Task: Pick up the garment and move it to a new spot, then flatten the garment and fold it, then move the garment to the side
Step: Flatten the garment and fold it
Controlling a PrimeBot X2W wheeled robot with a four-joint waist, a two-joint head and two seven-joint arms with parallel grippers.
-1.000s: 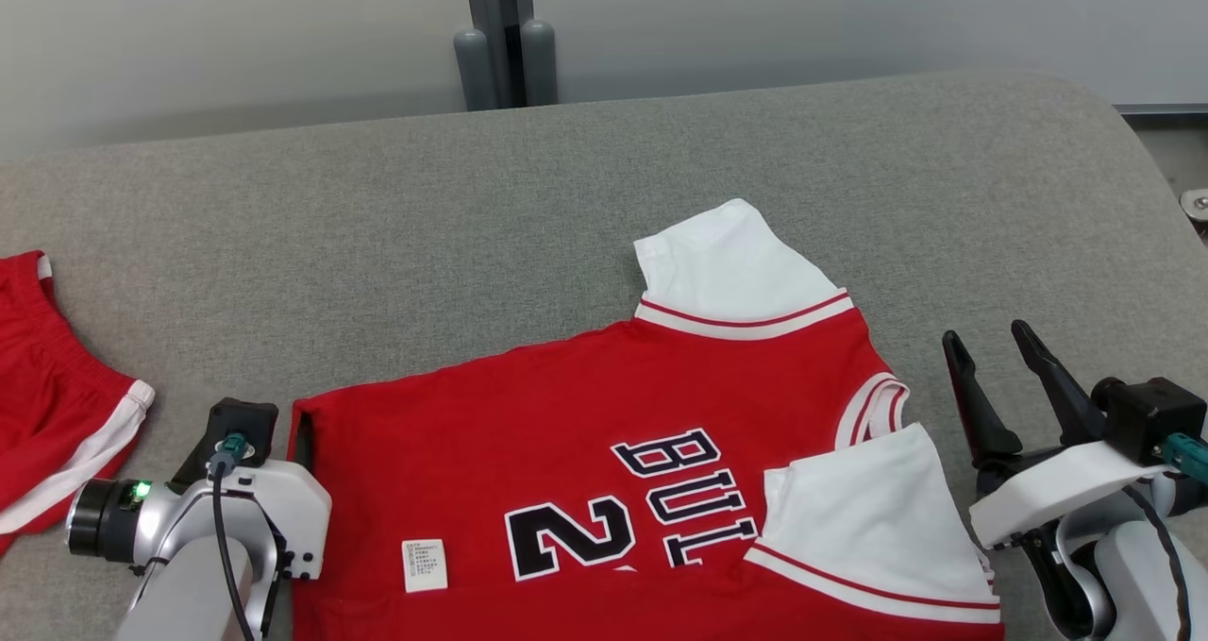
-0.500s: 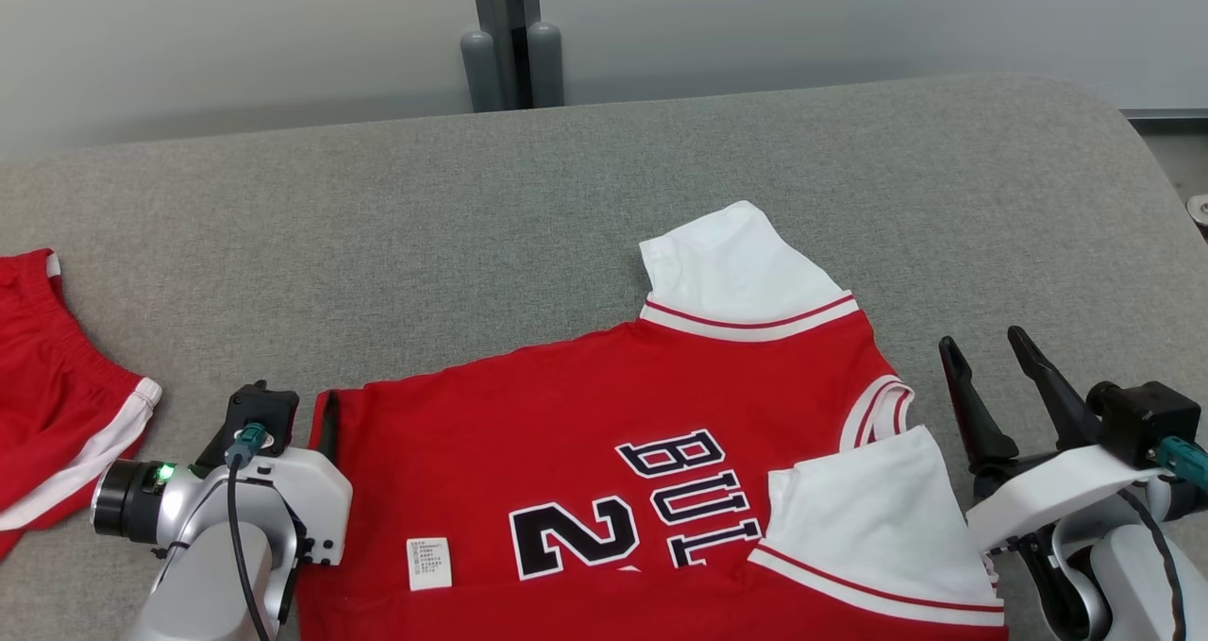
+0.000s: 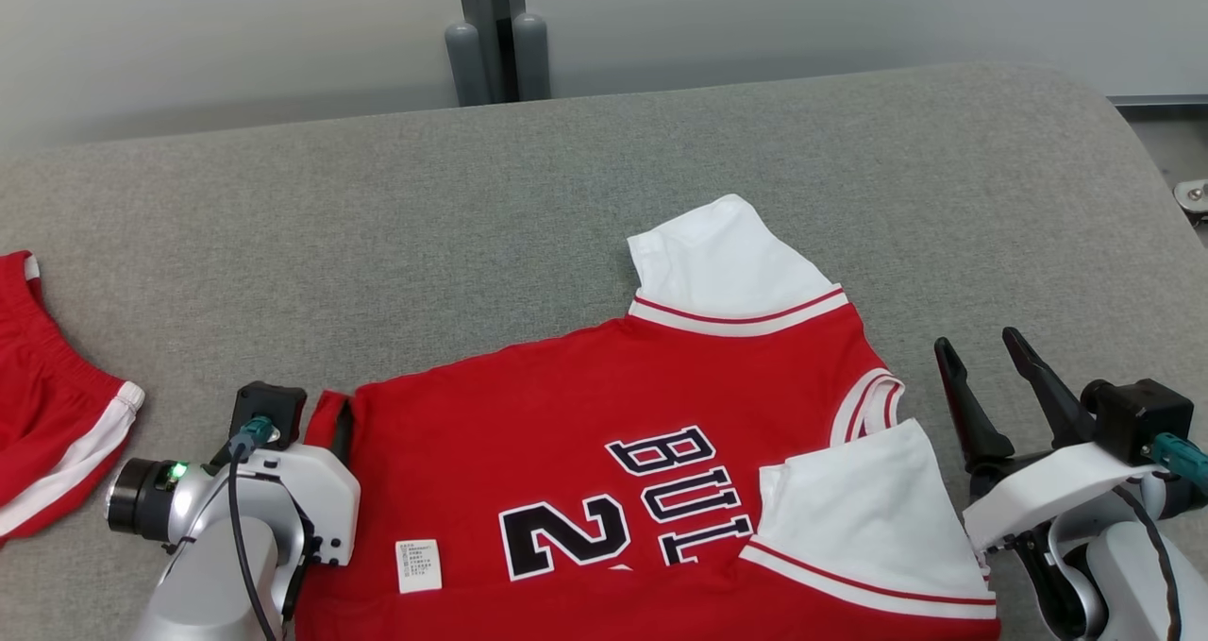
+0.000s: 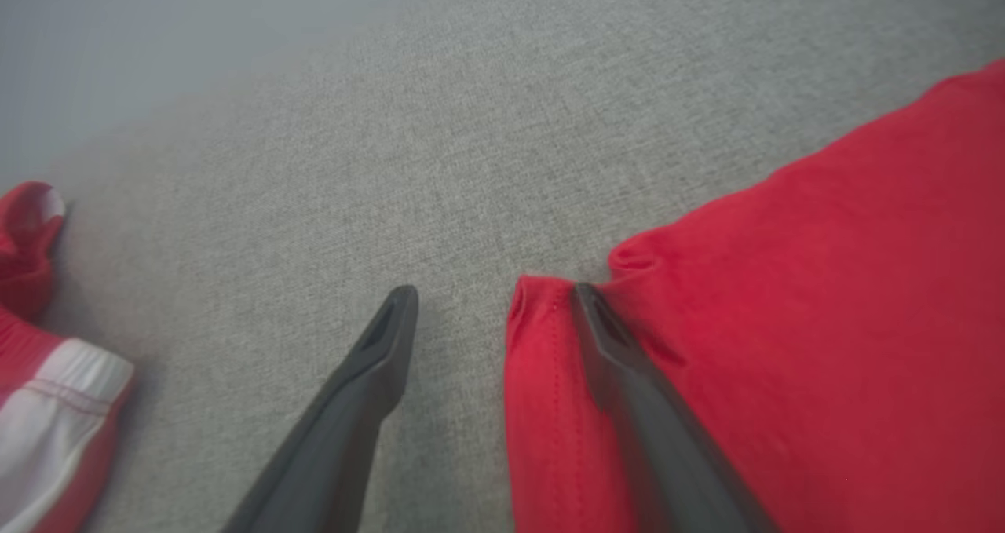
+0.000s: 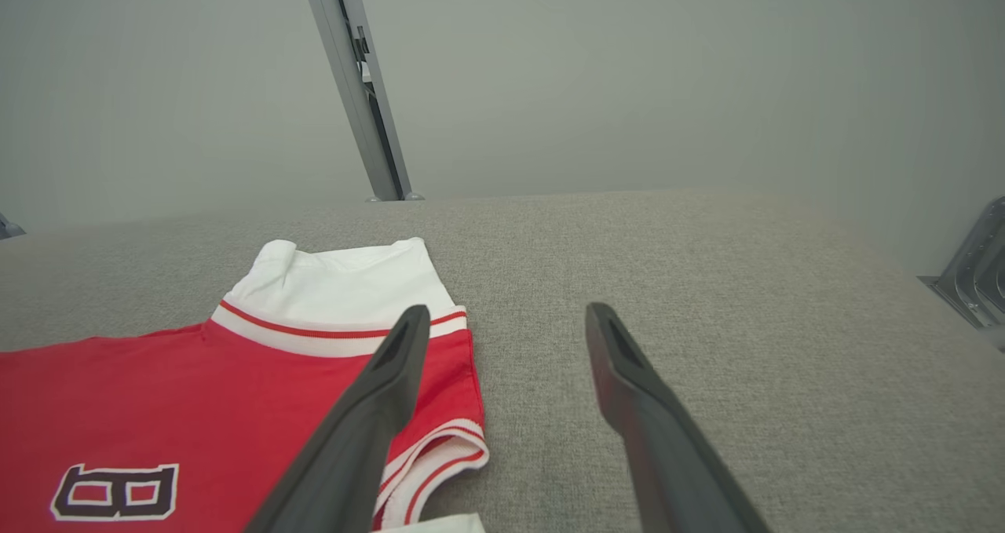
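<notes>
The red jersey (image 3: 604,405) lies flat on the grey tabletop (image 3: 377,216). The left hand (image 4: 495,293) is at the jersey's hem corner with its fingers wide apart. One finger (image 4: 628,376) touches the red cloth (over or under it, I cannot tell). The right hand (image 3: 981,346) is just beside the jersey's collar, fingers apart, holding nothing. The head view shows the jersey's black letters and white sleeves. The left wrist view shows its hem stitches up close.
</notes>
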